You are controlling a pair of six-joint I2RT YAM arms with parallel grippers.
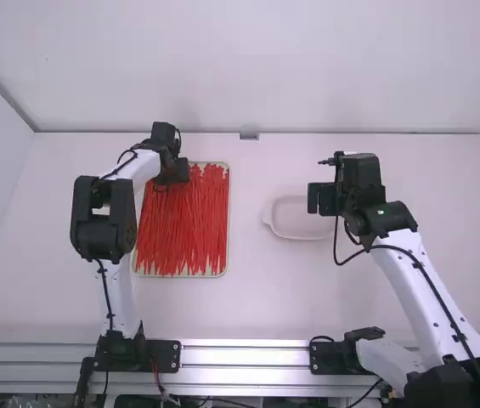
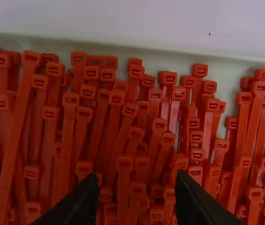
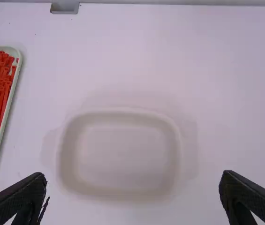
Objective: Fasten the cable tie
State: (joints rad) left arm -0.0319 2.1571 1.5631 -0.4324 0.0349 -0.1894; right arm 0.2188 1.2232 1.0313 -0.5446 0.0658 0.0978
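The left arm's black two-finger gripper (image 2: 137, 185) is held with fingers apart over the locking heads of a heap of orange-red plastic cable ties (image 2: 123, 122), piled in a pale rectangular tray (image 1: 227, 212). The right arm's black gripper (image 3: 132, 180) is spread wide above a shallow white handled dish (image 3: 71, 140), set beside the tray on the white table (image 1: 350, 280).

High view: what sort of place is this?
Likely a lab robot workcell: a white-walled table, an aluminium mounting rail along its front edge, and a staged tray of orange cable ties beside a white dish.
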